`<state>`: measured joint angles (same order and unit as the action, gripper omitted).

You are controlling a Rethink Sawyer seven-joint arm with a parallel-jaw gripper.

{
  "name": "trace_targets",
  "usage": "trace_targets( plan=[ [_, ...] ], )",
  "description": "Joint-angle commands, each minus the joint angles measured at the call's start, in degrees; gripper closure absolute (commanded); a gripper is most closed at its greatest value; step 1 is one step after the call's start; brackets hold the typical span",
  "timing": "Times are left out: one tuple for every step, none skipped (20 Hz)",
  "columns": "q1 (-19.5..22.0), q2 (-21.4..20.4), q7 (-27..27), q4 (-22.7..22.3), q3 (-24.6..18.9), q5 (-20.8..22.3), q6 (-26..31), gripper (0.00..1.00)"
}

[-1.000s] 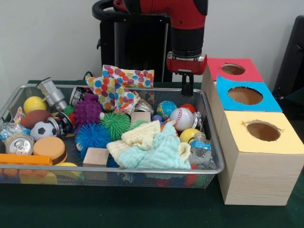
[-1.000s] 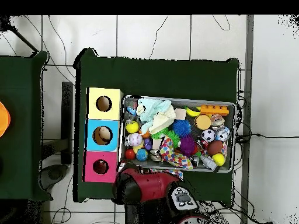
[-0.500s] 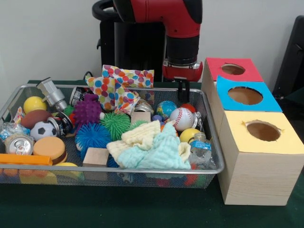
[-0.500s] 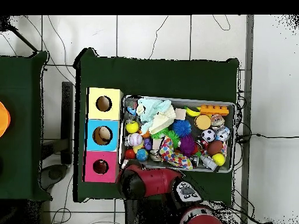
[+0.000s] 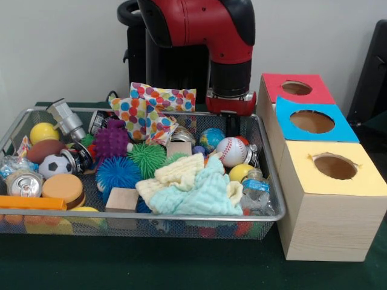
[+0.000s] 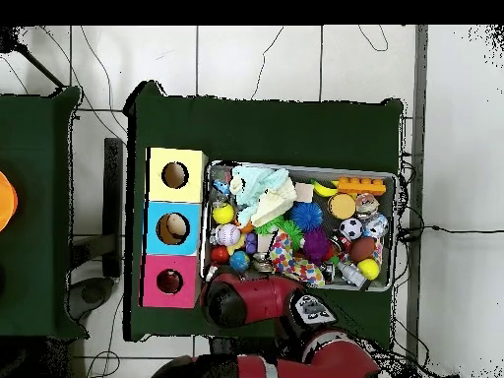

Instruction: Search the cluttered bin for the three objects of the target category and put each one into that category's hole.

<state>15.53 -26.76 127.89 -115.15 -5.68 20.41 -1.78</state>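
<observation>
We take this for a robot lab: green-clothed counter (image 6: 266, 128), loose cables (image 6: 295, 59) across tiled floor (image 6: 246, 54).

No legible text, brand, number or sign found in either view. The crushed can (image 5: 23, 183) in the wire bin (image 5: 275, 199) shows only its bare top. The small bottle (image 5: 256, 184) carries a blue label, its print too small to read. The three hole boxes (image 5: 329, 181) are plain coloured tops, unmarked.
</observation>
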Motion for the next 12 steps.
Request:
trace_targets(
  plan=[
    [0.8, 4.1, 2.7, 8.4, -2.7, 1.8, -4.6, 1.00],
    [0.3, 4.3, 3.2, 8.2, -2.3, 1.7, -5.4, 1.00],
    [0.3, 4.5, 3.4, 8.0, -2.4, 1.8, -6.0, 1.00],
    [0.5, 4.7, 3.2, 8.2, -2.5, 2.0, -6.0, 1.00],
    [1.0, 4.9, 2.7, 8.6, -2.8, 2.2, -5.5, 1.00],
    [1.5, 5.1, 2.2, 9.0, -3.1, 2.5, -5.0, 1.00],
    [1.5, 5.1, 2.1, 9.4, -2.5, 2.4, -5.0, 1.00],
    [1.5, 5.1, 2.1, 9.6, -2.1, 2.5, -5.2, 1.00],
    [1.5, 4.9, 2.2, 10.0, -1.6, 2.2, -5.0, 1.00],
    [1.9, 4.8, 1.9, 10.3, -1.6, 2.4, -4.6, 1.00],
    [2.3, 4.9, 1.5, 10.9, -1.5, 2.8, -4.6, 1.00],
    [2.6, 4.8, 1.1, 11.3, -1.4, 3.2, -4.6, 1.00]
  ],
)
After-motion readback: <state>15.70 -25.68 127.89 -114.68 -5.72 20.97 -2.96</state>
